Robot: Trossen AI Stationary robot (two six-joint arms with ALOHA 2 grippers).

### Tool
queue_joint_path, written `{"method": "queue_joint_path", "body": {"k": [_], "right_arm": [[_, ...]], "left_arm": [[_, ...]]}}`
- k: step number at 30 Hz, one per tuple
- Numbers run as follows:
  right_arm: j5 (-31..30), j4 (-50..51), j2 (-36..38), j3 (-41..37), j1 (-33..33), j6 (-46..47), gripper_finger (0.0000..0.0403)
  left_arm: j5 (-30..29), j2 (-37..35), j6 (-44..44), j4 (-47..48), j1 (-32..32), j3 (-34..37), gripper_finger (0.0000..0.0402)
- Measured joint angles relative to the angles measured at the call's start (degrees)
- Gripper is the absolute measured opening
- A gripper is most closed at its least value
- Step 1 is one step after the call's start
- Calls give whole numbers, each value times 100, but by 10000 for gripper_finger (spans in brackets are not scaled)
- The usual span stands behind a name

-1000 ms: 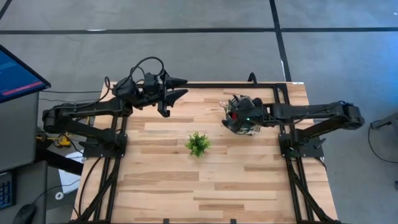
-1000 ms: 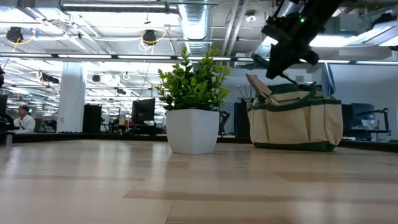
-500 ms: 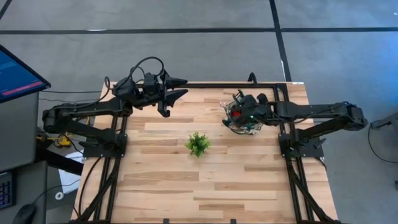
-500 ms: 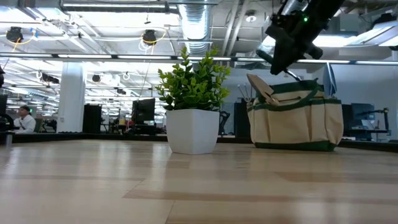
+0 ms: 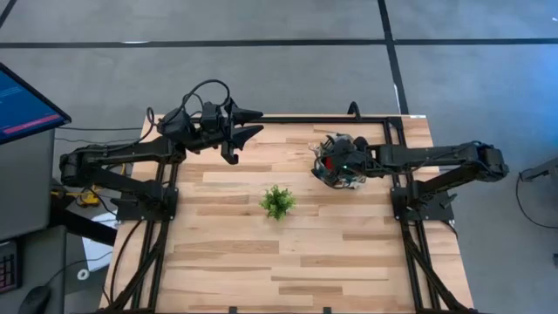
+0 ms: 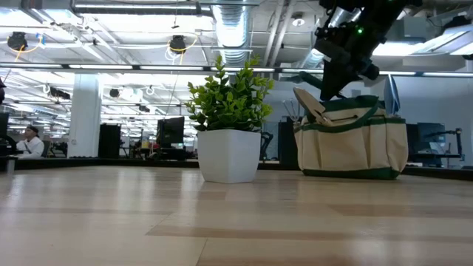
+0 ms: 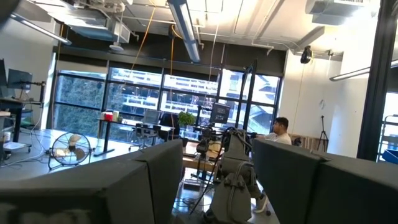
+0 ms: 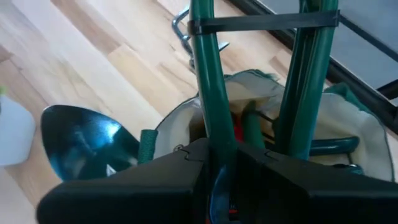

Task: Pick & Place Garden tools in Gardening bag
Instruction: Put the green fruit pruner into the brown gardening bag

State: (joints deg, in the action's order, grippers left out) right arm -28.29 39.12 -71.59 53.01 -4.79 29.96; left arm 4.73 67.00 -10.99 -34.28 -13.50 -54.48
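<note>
R hand (image 5: 336, 163) sits right over the small round beige fabric gardening bag w/ dark green rim (image 6: 352, 148), far-right part of the pale wooden surface (image 5: 305, 253). In the wrist view its fingers are pressed nearly together on what looks like one dark green handle (image 8: 211, 81) of a garden tool. A tool in the grip, as far as I can tell. A shiny metal trowel blade (image 8: 81, 146) pokes out at the bag's side, and red and green items show inside.

L hand (image 5: 253, 122) waits far-left, part open, holding nothing.

Risks, my read:
- If the R hand rises while pinching the handle, the tool comes up w/ it, tilts and could spill other tools.
- The bag is soft, so a sideways pull would drag it toward the nearby surface edge.
- The trowel blade sticks out, so a swinging wrist could knock it loose.

Vs half a sec ago, the R hand has shifted slightly and retilted above the bag. The bag, the small leafy green plant in a white pot (image 6: 229, 125) and the L arm haven't moved.
</note>
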Motion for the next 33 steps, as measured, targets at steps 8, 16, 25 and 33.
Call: {"method": "queue_joint_path", "body": {"k": [8, 16, 25, 33], "right_arm": [[522, 8, 2, -196, -137, 222, 29], [627, -134, 9, -369, -149, 484, 29], [607, 18, 0, -387, -212, 618, 102], [603, 502, 35, -231, -443, 759, 229]], "left_arm": [[0, 0, 0, 0, 0, -2, 182], [0, 0, 1, 0, 0, -2, 182], [0, 0, -3, 0, 0, -2, 182], [0, 0, -3, 0, 0, -2, 182]]}}
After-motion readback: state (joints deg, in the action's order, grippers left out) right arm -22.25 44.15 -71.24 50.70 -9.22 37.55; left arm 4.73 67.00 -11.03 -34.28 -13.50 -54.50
